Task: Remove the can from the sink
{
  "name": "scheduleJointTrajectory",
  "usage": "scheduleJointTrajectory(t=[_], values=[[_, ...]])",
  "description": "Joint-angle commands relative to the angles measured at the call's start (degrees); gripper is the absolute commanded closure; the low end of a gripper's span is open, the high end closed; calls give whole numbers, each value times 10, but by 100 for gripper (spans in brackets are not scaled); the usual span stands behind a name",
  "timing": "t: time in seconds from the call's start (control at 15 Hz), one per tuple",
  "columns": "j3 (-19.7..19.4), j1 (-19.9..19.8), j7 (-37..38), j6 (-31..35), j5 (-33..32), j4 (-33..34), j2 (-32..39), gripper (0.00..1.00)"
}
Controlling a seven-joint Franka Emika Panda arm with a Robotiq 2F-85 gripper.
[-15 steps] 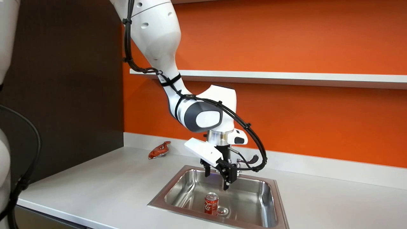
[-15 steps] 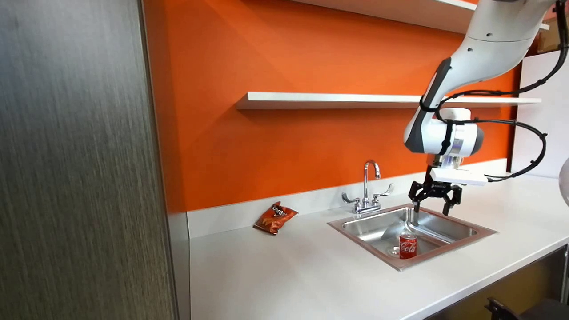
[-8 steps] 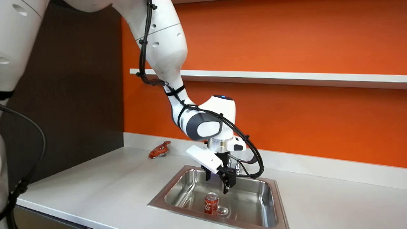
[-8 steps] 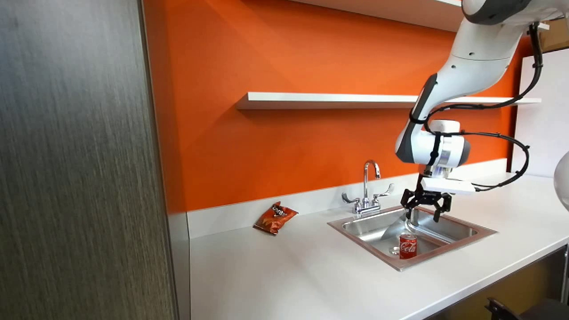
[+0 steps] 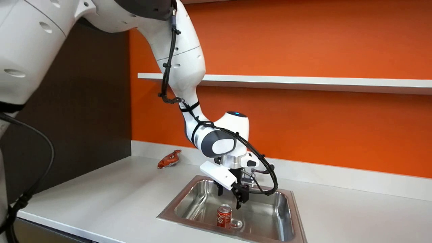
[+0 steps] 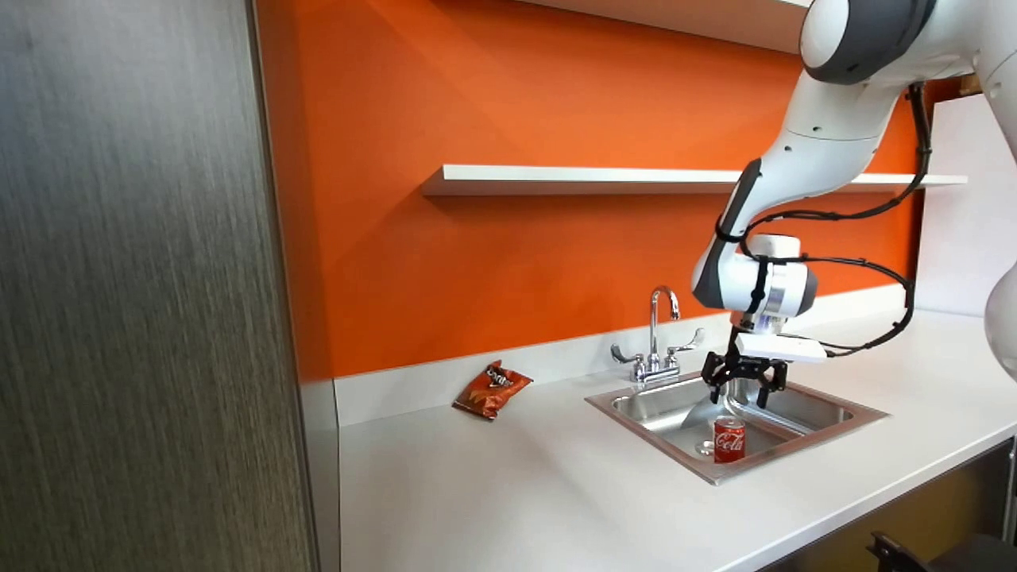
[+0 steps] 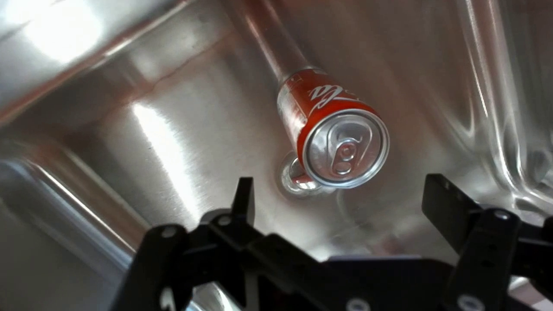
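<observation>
The can [image 5: 224, 217] is red with a silvery top and stands upright on the sink floor; it also shows in an exterior view [image 6: 729, 443]. In the wrist view the can [image 7: 322, 97] lies ahead of the fingertips, beside the round drain [image 7: 289, 175], which it partly hides. The steel sink [image 5: 298, 219] has a flat rim [image 6: 794, 445]. My gripper [image 5: 229, 200] is open and empty, above the can and apart from it, pointing down over the basin. It also shows in an exterior view [image 6: 739, 403] and in the wrist view [image 7: 339, 181], wider apart than the can.
The chrome faucet [image 6: 654, 349] stands behind the sink, close to my gripper. A red-orange chip bag [image 6: 491, 389] lies on the counter [image 6: 516, 492] by the back wall; it shows too in an exterior view [image 5: 168, 159]. A white shelf [image 5: 303, 81] runs along the orange wall.
My gripper has come down steadily towards the sink, its fingers lower over the basin and nearer the can. It has stayed open. The can has not moved.
</observation>
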Motion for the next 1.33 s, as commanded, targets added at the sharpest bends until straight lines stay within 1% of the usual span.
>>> scheduleJointTrajectory(t=[0.0, 0.27, 0.73, 1.27], values=[[24, -16, 4, 5, -12, 31, 28, 0], [25, -9, 15, -1, -28, 42, 43, 0], [13, 8, 45, -11, -77, 38, 53, 0], [2, 21, 77, -13, -112, 39, 62, 0]])
